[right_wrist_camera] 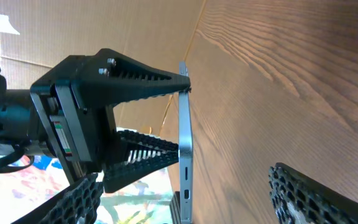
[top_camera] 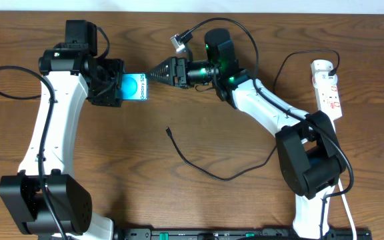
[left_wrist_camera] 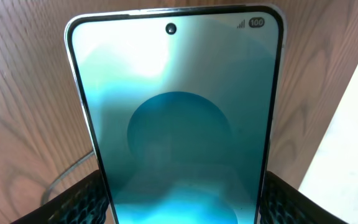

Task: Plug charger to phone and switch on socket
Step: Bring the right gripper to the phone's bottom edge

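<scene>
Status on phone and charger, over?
Left fingers shut on phone. Right fingers open, empty, by phone's end. Charger tip loose on table, not plugged in. No obstruction seen.

Even bright light, soft shadows, phone (left_wrist_camera: 179, 124) glare-washed

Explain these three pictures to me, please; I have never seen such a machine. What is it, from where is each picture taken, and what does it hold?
Two robot arms stand at a table. One picture looks down from above; the other two come from a camera on each wrist. The left hand grips the phone by its edges, screen lit. The right hand is open and empty, close to the phone. On the table lie the charger, its tip free, and the socket.
</scene>
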{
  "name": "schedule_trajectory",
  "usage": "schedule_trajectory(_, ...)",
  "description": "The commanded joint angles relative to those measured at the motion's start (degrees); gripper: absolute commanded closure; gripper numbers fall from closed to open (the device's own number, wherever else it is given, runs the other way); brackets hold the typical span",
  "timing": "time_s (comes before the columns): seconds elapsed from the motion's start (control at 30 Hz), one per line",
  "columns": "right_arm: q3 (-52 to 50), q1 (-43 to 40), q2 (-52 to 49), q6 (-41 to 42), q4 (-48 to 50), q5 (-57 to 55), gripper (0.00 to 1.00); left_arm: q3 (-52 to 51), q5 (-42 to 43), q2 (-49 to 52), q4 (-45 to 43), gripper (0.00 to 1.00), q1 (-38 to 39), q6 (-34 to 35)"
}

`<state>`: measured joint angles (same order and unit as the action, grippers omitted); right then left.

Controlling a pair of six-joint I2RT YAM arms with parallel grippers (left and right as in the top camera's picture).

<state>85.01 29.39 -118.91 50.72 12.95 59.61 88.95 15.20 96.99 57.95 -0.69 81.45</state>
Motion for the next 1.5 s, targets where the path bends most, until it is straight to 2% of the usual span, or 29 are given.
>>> schedule_trajectory(0.0,0.52,0.39,0.17,-0.98,0.11,0.52,0.15,0.15,1.09,0.15,0.11,0.93,-0.07,4.87)
schedule_trajectory(0.37,0.52,2.99,0.17,-0.11,1.44,-2.43,0.14,0.15,5.03,0.7,1.84,0.93,-0.07,7.78)
schedule_trajectory(0.57,0.52,3.85,0.17,-2.82,1.62,-1.49,0.18,0.15,5.11,1.07,3.78,0.93,-0.07,6.71)
schedule_trajectory(0.73,0.5,3.87,0.17,-4.61,0.68,-0.46,0.27,0.15,5.14,1.07,4.66,0.93,-0.09,5.64)
schedule_trajectory(1.47,0.5,5.6,0.17,-7.1,-5.18,-4.33,0.36,0.15,5.09,1.07,5.01,0.93,-0.07,5.62)
